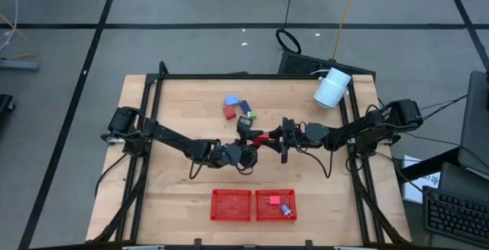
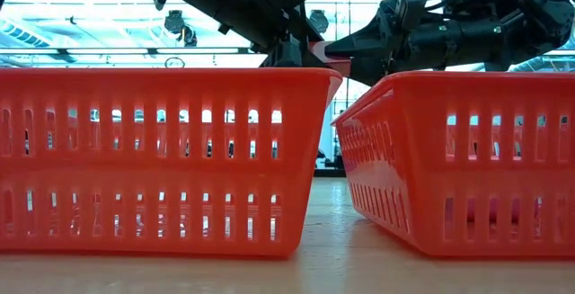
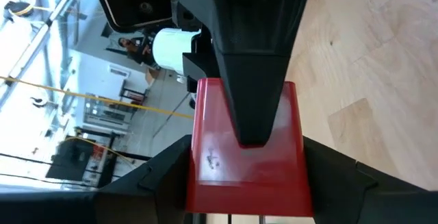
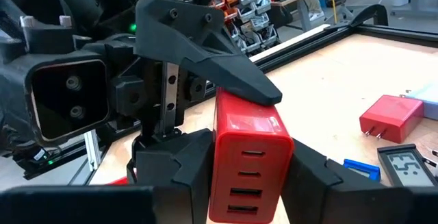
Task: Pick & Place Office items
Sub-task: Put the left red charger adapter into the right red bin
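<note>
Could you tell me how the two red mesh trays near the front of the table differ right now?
The right tray holds a small red block and a bluish piece; the left tray looks empty from above. In the low view the left tray faces the camera squarely, while the right tray sits turned at an angle. Both are red, slotted, similar in size and side by side.

Red charger block, black claws
</note>
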You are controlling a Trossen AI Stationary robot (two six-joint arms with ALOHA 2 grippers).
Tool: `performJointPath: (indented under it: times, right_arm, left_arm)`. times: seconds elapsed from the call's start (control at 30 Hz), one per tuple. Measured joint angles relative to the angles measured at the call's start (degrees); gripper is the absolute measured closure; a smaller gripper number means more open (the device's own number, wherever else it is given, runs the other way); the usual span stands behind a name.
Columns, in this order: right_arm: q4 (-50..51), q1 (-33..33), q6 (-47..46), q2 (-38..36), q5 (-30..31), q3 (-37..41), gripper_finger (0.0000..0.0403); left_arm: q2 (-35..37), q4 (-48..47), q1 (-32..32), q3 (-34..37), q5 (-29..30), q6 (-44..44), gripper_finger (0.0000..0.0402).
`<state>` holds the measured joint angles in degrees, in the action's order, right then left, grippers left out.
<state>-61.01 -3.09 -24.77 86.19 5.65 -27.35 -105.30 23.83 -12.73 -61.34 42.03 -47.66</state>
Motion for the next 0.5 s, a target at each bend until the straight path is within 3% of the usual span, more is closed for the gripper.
performJointPath:
  times: [0.27, 0.5]
  right_arm:
    - [0.0, 0.0, -0.6, 0.0, -1.1, 0.0, 0.0279]
    - [0.1, -0.1, 0.6, 0.0, -1.7, 0.0, 0.028]
  left_arm:
    - [0.0, -0.2, -0.2, 0.0, 0.1, 3.8, 0.0174]
    - [0.0, 0.1, -1.4, 0.0, -0.1, 9.9, 0.0143]
